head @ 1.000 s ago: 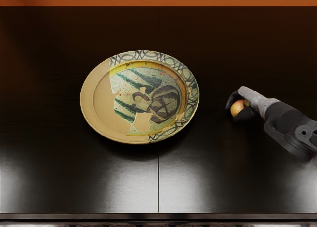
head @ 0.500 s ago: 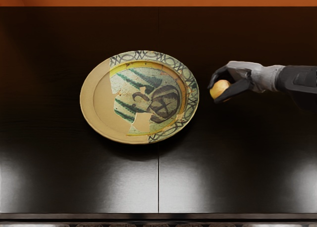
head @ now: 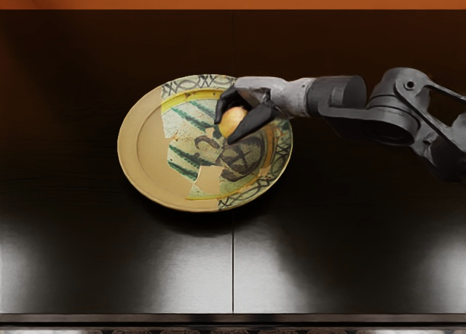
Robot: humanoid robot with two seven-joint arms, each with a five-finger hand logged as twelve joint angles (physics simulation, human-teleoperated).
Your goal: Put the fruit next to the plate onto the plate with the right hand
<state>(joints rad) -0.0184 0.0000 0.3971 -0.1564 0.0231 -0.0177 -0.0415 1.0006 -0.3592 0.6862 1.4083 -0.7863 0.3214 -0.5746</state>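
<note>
The right hand (head: 246,110) is closed tight around the little yellow fruit (head: 233,121) and holds it right over the plate (head: 142,148), so the fruit can land on it.

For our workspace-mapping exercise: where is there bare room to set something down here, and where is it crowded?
Free: the tan left side of the plate; the table left, front and right of the plate. Crowded: the plate's upper right, where the right hand holds the fruit.
</note>
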